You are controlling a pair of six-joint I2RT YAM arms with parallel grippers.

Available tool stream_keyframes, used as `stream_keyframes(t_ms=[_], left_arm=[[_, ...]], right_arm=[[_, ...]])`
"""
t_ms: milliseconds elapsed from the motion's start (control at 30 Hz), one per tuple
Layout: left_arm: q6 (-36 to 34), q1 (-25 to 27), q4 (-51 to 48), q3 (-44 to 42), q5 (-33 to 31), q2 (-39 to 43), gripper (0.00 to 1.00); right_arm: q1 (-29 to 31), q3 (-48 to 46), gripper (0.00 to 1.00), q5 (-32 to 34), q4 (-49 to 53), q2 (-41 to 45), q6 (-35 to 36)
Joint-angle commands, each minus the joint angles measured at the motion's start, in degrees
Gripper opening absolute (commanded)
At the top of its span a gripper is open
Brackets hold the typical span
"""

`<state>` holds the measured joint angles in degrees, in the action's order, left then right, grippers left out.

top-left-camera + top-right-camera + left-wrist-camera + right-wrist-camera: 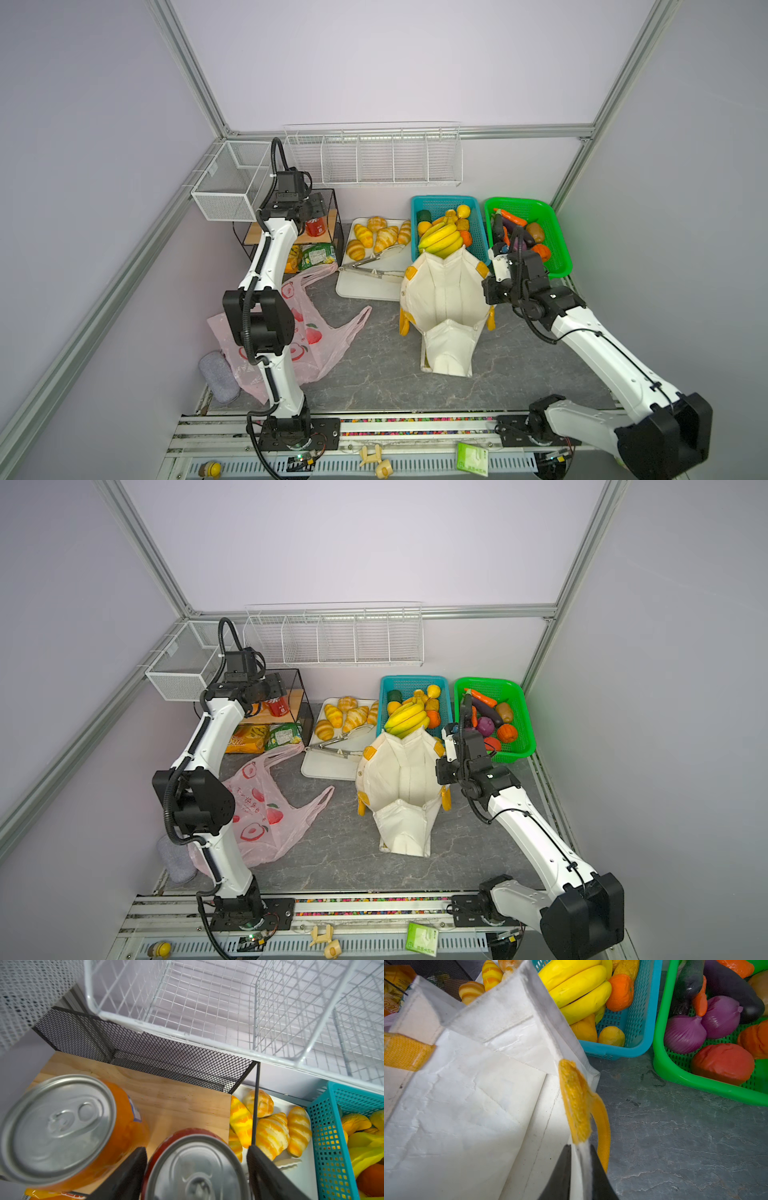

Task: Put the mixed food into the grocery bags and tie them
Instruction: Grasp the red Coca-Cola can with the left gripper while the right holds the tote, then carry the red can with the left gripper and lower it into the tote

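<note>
A red cola can point(197, 1167) stands on the wooden shelf point(176, 1101) beside an orange soda can point(62, 1126). My left gripper point(196, 1148) is open, with one finger on each side of the cola can point(316, 226) and a small gap at one side. The pink plastic bag point(316, 332) lies flat on the table. The cream canvas tote point(444, 299) stands open, and my right gripper point(580, 1147) is shut on its rim point(583, 1159) just below a yellow handle point(575, 1101). Yellow bananas point(441, 241) and oranges point(620, 993) fill the blue basket point(440, 203).
A green basket point(557, 232) of vegetables sits at the far right. A white tray point(361, 286) holds croissants and tongs point(374, 270). The black wire shelf frame point(332, 195) surrounds the cans, under a white wall rack point(374, 158). Snack packs point(318, 255) lie below.
</note>
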<state>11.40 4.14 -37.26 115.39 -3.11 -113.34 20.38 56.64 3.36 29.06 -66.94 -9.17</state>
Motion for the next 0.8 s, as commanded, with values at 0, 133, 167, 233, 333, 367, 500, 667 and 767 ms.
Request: stream_keyframes(t_ms=[0, 133, 167, 233, 333, 367, 500, 667, 767], left_arm=[[-1.54, -0.19, -3.85, 4.04, -0.17, -2.75, 0.76], [-1.75, -0.19, -4.32, 5.21, -0.18, -3.84, 0.7], [-1.75, -0.14, -4.15, 5.23, -0.2, -3.8, 0.67], [-1.82, -0.19, -4.06, 5.1, -0.35, -3.51, 0.62], [-1.91, -0.11, -3.67, 4.62, -1.04, -2.45, 0.54], [-1.95, -0.09, -3.38, 4.19, -1.18, -1.87, 0.51], [-1.74, 0.57, -1.59, 1.92, -2.3, 1.99, 0.45], [-3.26, 4.25, 2.71, -5.82, -10.57, 11.5, 0.4], [-4.16, 7.81, 6.38, -13.21, -17.2, 19.4, 0.37]], right_arm=[[-0.27, -0.92, 0.18, -0.41, -2.1, 0.71, 0.78], [-0.32, -1.01, 0.18, -0.37, -2.08, 0.67, 0.77], [-0.28, -1.01, 0.18, -0.37, -2.08, 0.58, 0.8], [-0.27, -1.01, 0.18, -0.41, -2.08, 0.49, 0.82], [-0.24, -1.01, 0.18, -0.52, -2.19, 0.15, 0.87], [-0.3, -0.96, 0.18, -0.54, -2.17, 0.06, 0.88], [-0.32, -0.86, 0.19, -0.47, -2.16, -0.01, 0.66], [-0.27, -1.08, 0.19, 0.05, -2.52, 0.47, 0.27], [-0.27, -1.14, 0.19, 0.25, -2.56, 0.56, 0.22]])
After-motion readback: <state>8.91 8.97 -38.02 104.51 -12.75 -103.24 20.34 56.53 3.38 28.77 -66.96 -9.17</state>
